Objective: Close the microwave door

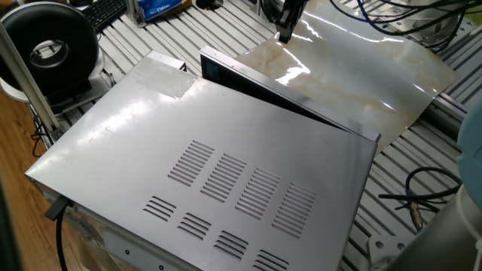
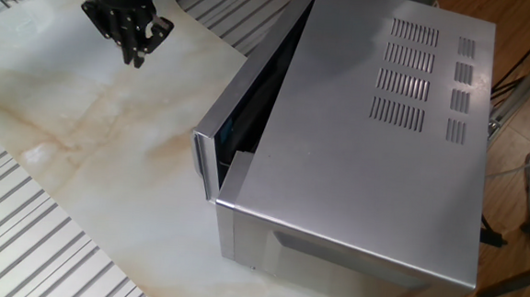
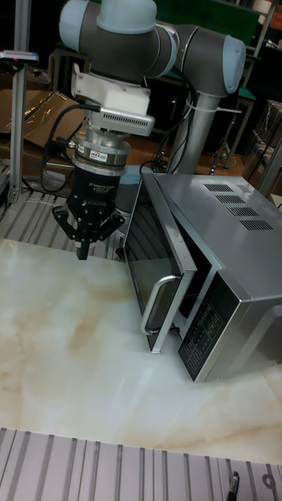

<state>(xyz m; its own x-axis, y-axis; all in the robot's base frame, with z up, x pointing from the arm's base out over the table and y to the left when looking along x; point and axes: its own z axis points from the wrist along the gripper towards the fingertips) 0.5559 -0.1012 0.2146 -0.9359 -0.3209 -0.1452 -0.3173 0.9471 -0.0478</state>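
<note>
The microwave (image 1: 211,158) (image 2: 365,164) (image 3: 235,258) is a silver-grey box with vent slots on top. Its door (image 1: 286,94) (image 2: 250,83) (image 3: 153,258) stands ajar, swung out a little from the front, with a silver handle (image 3: 157,301) at its free edge. My gripper (image 1: 285,31) (image 2: 134,56) (image 3: 82,252) hangs pointing down over the beige sheet, to the left of the door in the tall fixed view and apart from it. Its fingertips meet in a point and hold nothing.
A glossy beige marble-patterned sheet (image 2: 91,129) (image 1: 361,68) covers the table in front of the microwave. A round black fan (image 1: 49,49) stands behind the microwave's far corner. Cables (image 1: 422,196) lie on the slatted table to the right.
</note>
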